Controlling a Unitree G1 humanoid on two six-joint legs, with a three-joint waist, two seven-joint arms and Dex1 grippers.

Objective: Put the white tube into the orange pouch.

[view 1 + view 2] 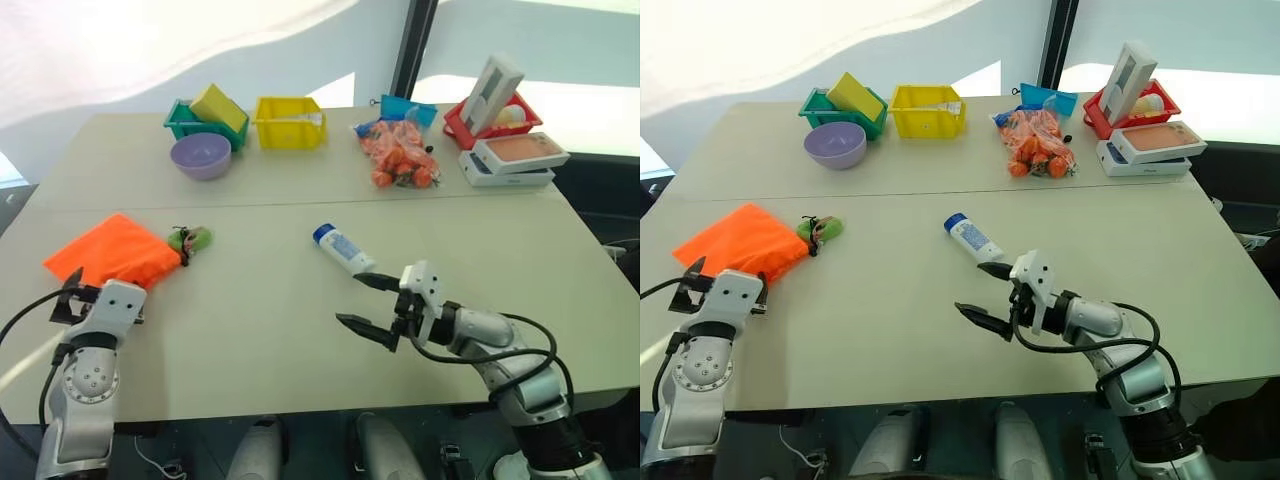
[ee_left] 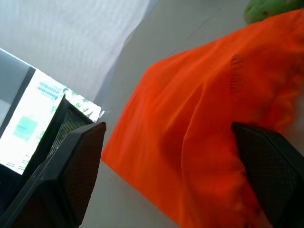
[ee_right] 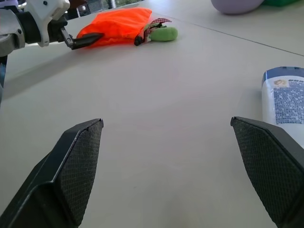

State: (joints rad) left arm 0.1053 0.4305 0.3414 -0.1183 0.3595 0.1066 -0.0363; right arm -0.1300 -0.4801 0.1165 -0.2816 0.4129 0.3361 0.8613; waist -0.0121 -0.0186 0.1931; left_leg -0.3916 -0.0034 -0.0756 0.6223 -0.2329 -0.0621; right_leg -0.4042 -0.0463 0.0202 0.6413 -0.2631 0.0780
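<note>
The white tube (image 1: 343, 250), blue cap pointing away, lies flat near the table's middle; its printed side also appears in the right wrist view (image 3: 287, 104). My right gripper (image 1: 350, 300) is open just in front of it, pointing to the left, with its far finger close beside the tube's tail end and nothing between the fingers. The orange pouch (image 1: 115, 250) lies flat at the left, its dark cord and plump green piece (image 1: 190, 238) at its right end. My left gripper (image 2: 166, 127) is open at the pouch's near edge, fingers on either side of the fabric.
Along the far side stand a purple bowl (image 1: 201, 155), a green bin (image 1: 180, 122) with a yellow block, a yellow bin (image 1: 288, 122), a clear bag of orange items (image 1: 400, 155), white boxes (image 1: 510, 160) and a red tray (image 1: 455, 118). Bare table lies between pouch and tube.
</note>
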